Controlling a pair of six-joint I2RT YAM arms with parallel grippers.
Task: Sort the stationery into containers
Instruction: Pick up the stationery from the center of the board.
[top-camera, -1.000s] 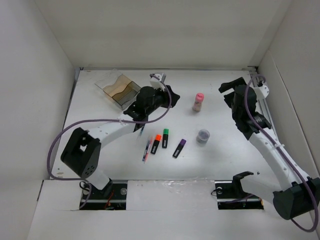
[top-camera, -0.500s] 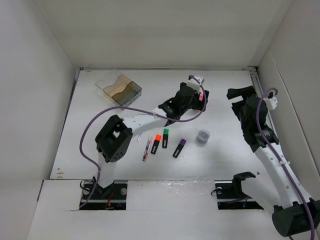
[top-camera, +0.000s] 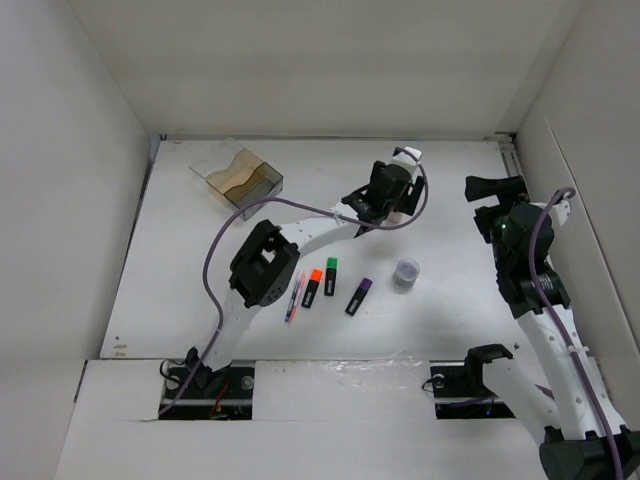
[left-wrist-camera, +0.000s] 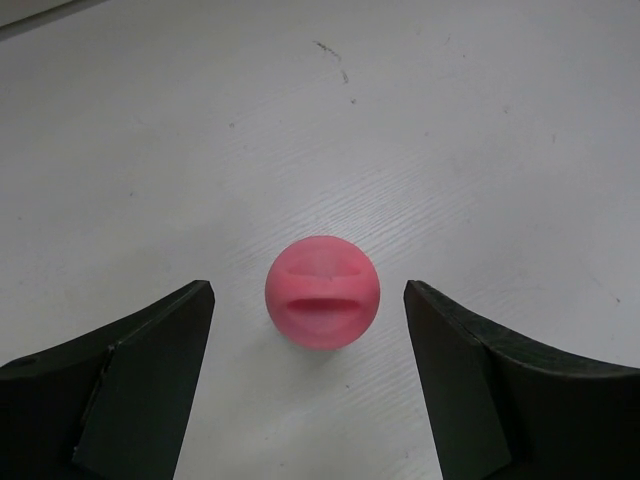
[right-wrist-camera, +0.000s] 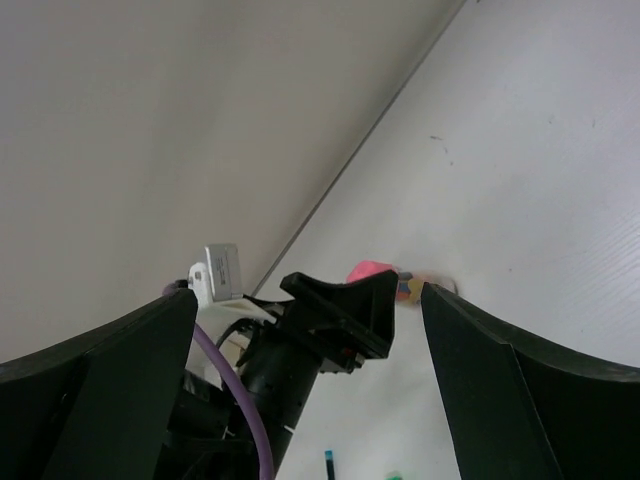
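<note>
Far across the table (top-camera: 200, 260), the left gripper (left-wrist-camera: 308, 292) jaws straddle the pink-topped bottle (left-wrist-camera: 322, 305) without touching; the right gripper (top-camera: 497, 186) jaws gape wide nearby.

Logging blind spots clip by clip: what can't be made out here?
Bottle: left wrist view shows only its cap; top view, left arm covers it.
Pens: top view, too small to count.
Box: top view, compartments too small to tell apart.
Highlighters: right wrist view, cut off by bottom edge.
</note>
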